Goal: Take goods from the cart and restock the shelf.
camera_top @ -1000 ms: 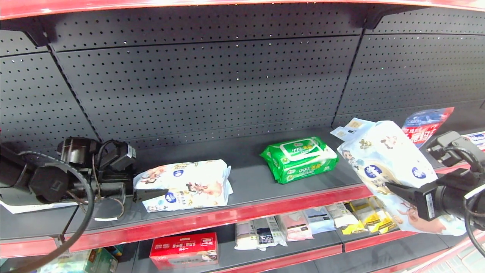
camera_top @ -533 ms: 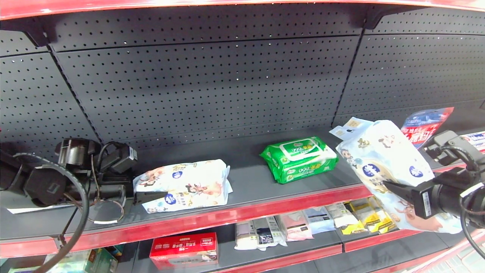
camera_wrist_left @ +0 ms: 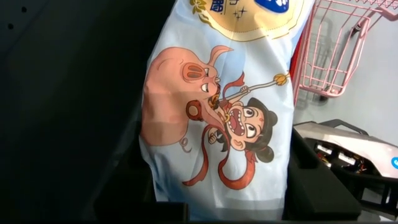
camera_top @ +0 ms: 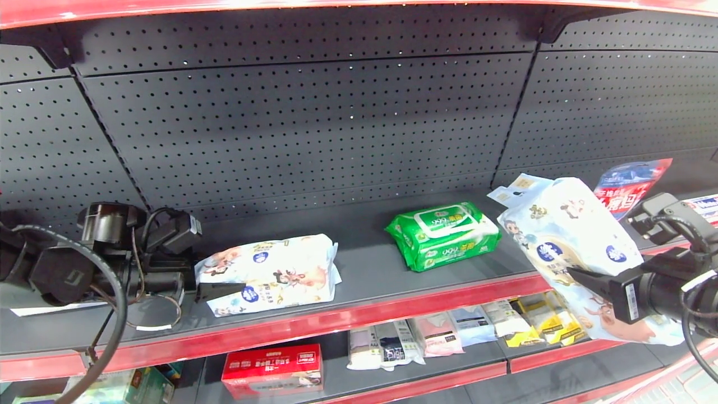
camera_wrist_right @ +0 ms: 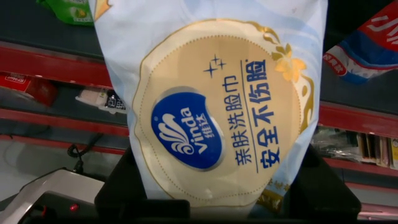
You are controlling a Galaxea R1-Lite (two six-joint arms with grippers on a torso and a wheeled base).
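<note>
Left pincer (camera_top: 208, 279) is clamped on the lying pack (camera_top: 272, 272) on the shelf (camera_top: 370, 269); right pincer (camera_top: 589, 280) is closed around the raised pack (camera_top: 566, 235).

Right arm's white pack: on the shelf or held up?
Held up. The white pack sits tilted in the right gripper, hanging past the red edge of the shelf.

Bright, even light falls from overhead. High above the right pincer (camera_top: 583, 279), the red shelf lip (camera_top: 336, 5) carries a white glare streak and bows with wide-angle distortion. The pegboard (camera_top: 303, 129) behind it stays dull, speckled with tiny glints. The glossy cartoon-print pack (camera_top: 566, 235) in that pincer shows a soft sheen. Around the left pincer (camera_top: 224, 280), the left wrist view sinks into near-black shadow.
</note>
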